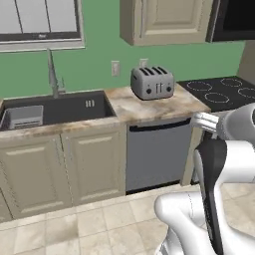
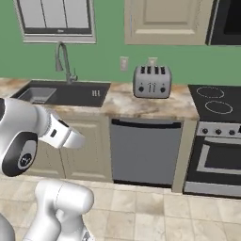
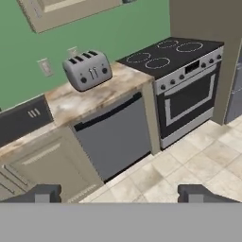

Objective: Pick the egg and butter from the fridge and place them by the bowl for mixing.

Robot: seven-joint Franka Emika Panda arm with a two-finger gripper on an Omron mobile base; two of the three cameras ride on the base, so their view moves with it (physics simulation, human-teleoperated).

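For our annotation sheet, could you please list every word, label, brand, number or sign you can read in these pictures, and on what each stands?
None can be read.
Toaster: small dark marks on its front, too small to read.
Stove: knobs and a dark panel on the control strip, no legible characters.
Dishwasher: plain grey front, no text.

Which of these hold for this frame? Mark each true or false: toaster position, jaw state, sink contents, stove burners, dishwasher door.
1. The toaster stands on the counter between sink and stove. True.
2. The gripper's jaws are shut on an egg. False: they stand open, holding nothing.
3. A pot sits on the stove. False: its burners are bare.
4. The dishwasher door is closed. True.
5. The toaster lies in the sink. False: it is upright on the counter.
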